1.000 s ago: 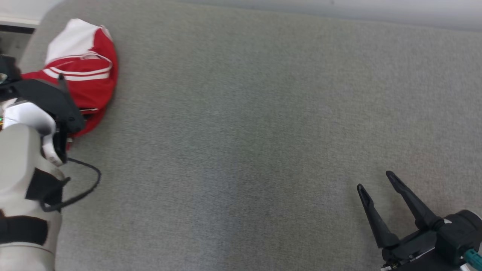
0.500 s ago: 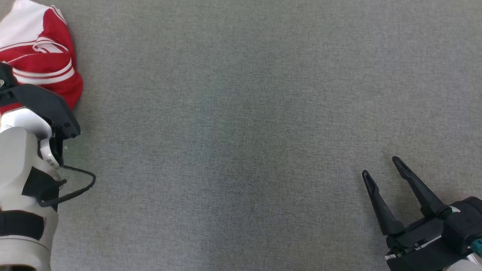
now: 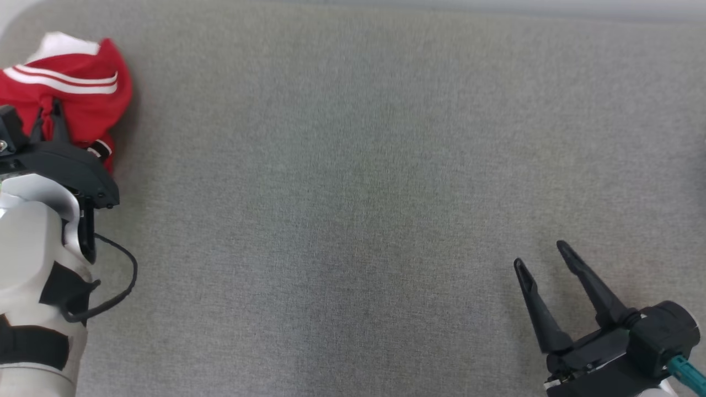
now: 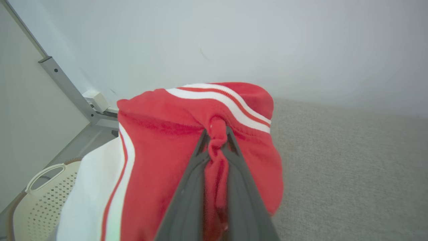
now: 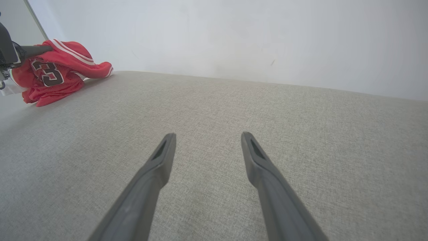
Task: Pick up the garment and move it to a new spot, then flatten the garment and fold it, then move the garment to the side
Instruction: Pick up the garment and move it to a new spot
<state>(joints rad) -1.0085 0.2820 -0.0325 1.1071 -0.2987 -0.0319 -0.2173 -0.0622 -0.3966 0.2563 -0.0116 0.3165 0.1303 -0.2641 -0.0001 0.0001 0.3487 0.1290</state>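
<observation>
Garment (image 4: 160,150) pinched by left end effector (image 4: 217,134), right end effector (image 3: 540,253) spread, grey surface (image 3: 353,193), wall (image 5: 234,33)

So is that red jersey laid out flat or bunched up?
Bunched up. The red jersey is a crumpled heap at the left end of the grey surface, with a fold pinched in the left claw.

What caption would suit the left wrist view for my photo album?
Left gripper pinching a bunched red jersey with white stripes at the edge of a grey fabric surface.
</observation>
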